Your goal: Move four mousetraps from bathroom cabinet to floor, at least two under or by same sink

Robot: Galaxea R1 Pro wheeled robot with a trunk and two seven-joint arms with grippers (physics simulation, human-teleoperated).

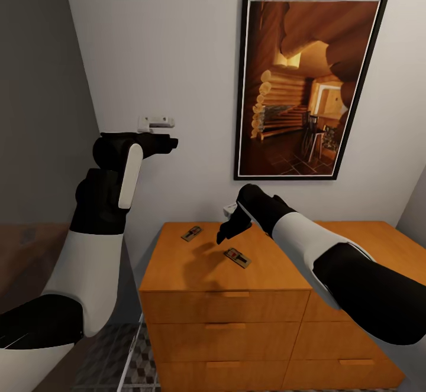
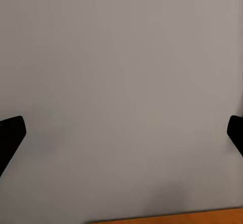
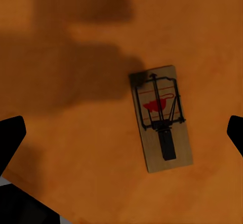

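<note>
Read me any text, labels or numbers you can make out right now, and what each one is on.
No readable text in these views.
Mousetrap under the right gripper: a red printed mark and red lines on its board, no letters legible.
Second mousetrap on the cabinet: too small to read.
Framed picture on the wall: a log cabin interior, no lettering.
</note>
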